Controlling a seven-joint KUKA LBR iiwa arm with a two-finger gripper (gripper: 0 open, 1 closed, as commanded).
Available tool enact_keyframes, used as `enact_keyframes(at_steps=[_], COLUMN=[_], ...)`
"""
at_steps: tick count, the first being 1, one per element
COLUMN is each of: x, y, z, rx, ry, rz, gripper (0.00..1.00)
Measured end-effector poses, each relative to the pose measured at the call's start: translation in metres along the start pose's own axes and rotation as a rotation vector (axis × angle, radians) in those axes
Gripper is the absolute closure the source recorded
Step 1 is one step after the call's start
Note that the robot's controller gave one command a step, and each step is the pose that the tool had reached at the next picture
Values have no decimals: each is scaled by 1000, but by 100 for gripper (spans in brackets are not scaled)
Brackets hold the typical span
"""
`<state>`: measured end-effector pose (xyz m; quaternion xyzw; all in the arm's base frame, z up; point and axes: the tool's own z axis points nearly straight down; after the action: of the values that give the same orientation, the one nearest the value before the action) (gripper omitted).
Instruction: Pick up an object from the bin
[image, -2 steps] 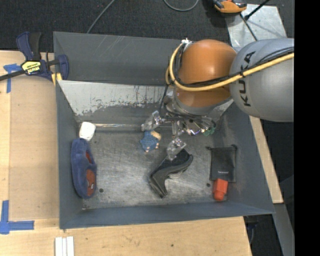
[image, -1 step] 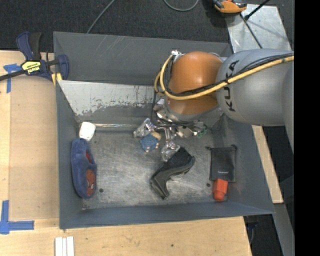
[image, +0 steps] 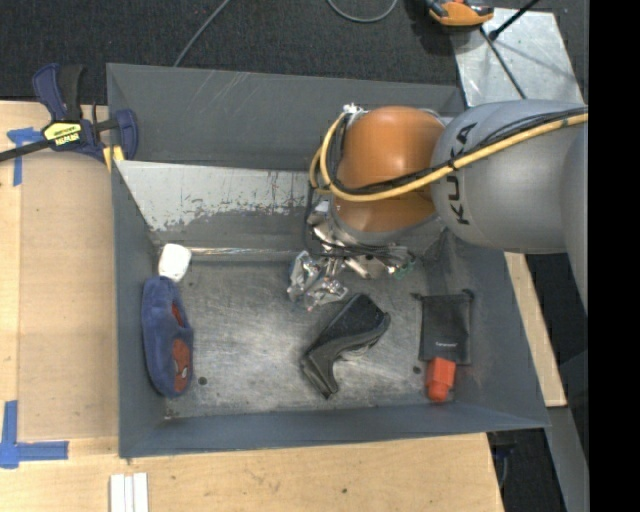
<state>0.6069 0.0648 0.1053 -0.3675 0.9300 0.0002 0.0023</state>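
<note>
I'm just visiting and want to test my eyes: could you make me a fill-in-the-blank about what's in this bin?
In the bin, the blue soft thing lies on the view's ____ side.
The small lump at its top end is ____.
The gripper hangs close to the ____ angled object in the middle.
Missing words: left, white, black.

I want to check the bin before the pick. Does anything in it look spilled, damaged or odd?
Nothing stands out. The blue soft thing, small white piece, black angled piece and black tool with an orange end lie on the floor of the bin, not heaped, none visibly broken.
</note>
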Motion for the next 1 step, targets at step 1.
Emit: enact_keyframes(at_steps=[1], x=[-1], y=[0], z=[-1], rx=[1], ry=[-4], rz=[1], gripper=[0])
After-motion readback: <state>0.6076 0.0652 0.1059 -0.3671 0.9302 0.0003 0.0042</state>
